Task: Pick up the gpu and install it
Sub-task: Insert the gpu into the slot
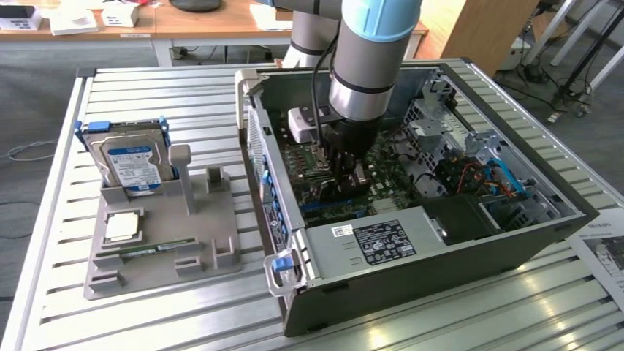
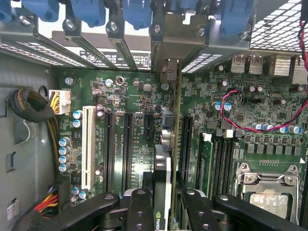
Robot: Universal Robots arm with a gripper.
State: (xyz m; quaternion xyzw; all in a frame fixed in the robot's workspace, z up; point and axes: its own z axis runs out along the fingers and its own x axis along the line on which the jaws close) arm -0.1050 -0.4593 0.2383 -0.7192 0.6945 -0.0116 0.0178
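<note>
Exterior view: open computer case (image 1: 419, 248) lying on its side on slatted metal surface (image 1: 146, 322), arm reaching down into it from above, fingers (image 1: 349, 175) low over motherboard (image 1: 390, 186) near case's middle. Gpu (image 1: 348, 191) just glimpsed below fingers as dark upright edge, standing on board. Beside case, toward exterior view's left, grey fixture tray (image 1: 161, 252) carrying silver hard drive (image 1: 134, 164) with blue-white label upright in its slot, plus a square chip (image 1: 121, 227) and a narrow memory stick (image 1: 146, 250) lying flat nearer the tray's front. Power supply (image 1: 385, 245) with black label set along case's near wall. Wooden desk (image 1: 224, 22) well beyond case. Wrist view: fingers (image 2: 166, 211) partly closed, black pads (image 2: 139, 209) pressing either side of thin card, holding gpu (image 2: 162, 168) edge-on and upright, green logo visible on its top edge between pads. Card running straight away from fingers toward case's rear wall, silvery end bracket (image 2: 180, 45) lined up with one rear opening under row of blue retention clips (image 2: 137, 12). Gpu sitting between long black expansion slots (image 2: 127, 149) on one side and another black slot (image 2: 186, 142) on the other; cannot tell whether its connector edge is fully seated. White slot (image 2: 87, 147) farther off beyond black slots, processor socket (image 2: 267, 185) and red-black wire (image 2: 240, 113) on gpu's opposite side.
</note>
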